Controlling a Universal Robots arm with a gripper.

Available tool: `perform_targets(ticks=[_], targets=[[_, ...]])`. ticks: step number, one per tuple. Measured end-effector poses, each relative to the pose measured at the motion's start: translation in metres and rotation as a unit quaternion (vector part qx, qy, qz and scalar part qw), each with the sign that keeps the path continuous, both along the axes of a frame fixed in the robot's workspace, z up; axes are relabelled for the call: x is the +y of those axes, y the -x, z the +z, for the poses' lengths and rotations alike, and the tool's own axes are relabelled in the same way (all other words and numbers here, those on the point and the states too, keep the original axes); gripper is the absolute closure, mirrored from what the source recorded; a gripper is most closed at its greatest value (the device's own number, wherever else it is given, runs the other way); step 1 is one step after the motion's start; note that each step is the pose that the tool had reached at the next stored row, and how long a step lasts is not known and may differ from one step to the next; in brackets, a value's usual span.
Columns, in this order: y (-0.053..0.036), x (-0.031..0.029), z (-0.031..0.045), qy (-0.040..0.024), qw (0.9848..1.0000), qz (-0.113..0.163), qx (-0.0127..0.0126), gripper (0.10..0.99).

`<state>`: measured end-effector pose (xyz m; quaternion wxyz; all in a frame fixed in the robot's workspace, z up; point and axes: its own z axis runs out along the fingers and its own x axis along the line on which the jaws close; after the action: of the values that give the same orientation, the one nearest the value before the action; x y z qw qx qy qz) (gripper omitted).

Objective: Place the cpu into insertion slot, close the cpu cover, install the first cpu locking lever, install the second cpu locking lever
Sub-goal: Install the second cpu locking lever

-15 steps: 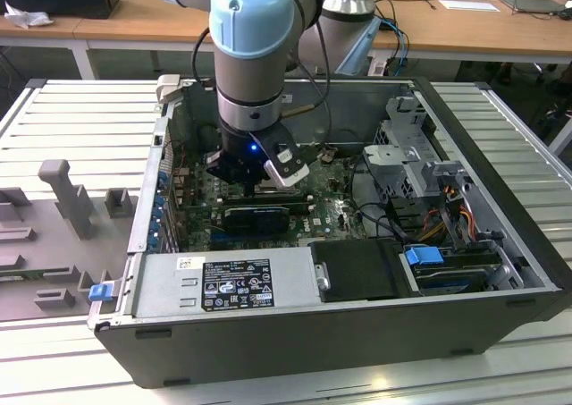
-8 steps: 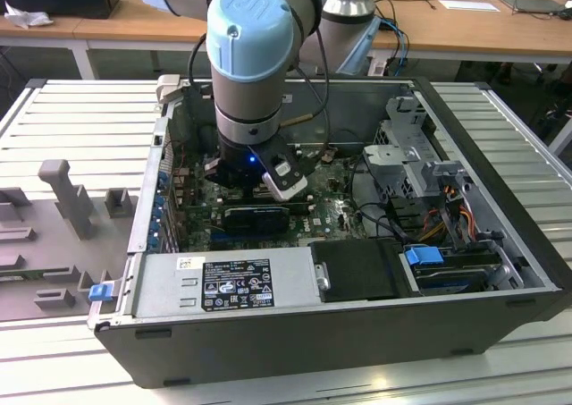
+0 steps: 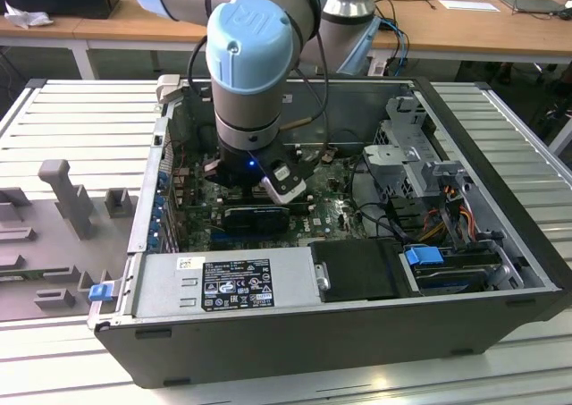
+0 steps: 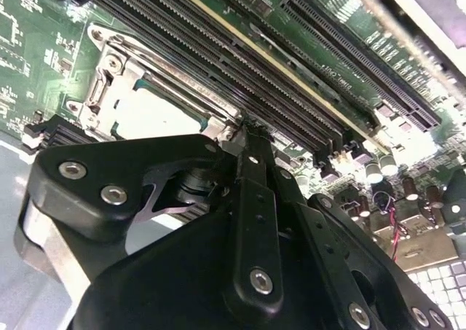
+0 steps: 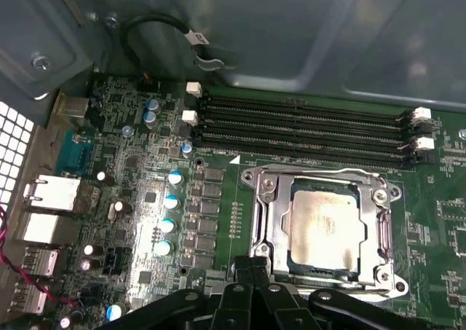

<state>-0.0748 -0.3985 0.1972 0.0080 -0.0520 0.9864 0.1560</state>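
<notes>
The cpu lies flat inside the insertion slot, and the cpu cover, a bright metal frame with a large window, is already down over its edges, so the silvery top of the chip shows through the window. In the second wrist view the same socket appears pale under its frame. A thin wire locking lever runs along the side of the frame next to the memory slots; whether it is hooked down I cannot tell. The gripper stands just beside the socket edge next to a bank of memory slots, its fingers pressed together with nothing visible between them. In the exterior view the arm reaches down into the open computer case. I judge that placing the chip and closing the cover are done, and the lever work is in hand.
</notes>
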Motion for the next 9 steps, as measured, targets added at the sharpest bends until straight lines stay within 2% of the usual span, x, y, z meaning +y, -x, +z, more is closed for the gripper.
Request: perform_targets(ticks=[2, 6, 7, 9], targets=[[0.0014, 0.0001, -0.0018, -0.0035, 1.0, 0.001, -0.0001, 0.98], [0.0022, -0.0001, -0.0008, -0.0045, 1.0, 0.001, 0.0, 0.98], [0.0022, 0.0, 0.0047, -0.0045, 1.0, 0.001, 0.0, 0.98], [0.0022, 0.0, 0.0098, -0.0046, 1.0, 0.001, 0.0, 0.98]])
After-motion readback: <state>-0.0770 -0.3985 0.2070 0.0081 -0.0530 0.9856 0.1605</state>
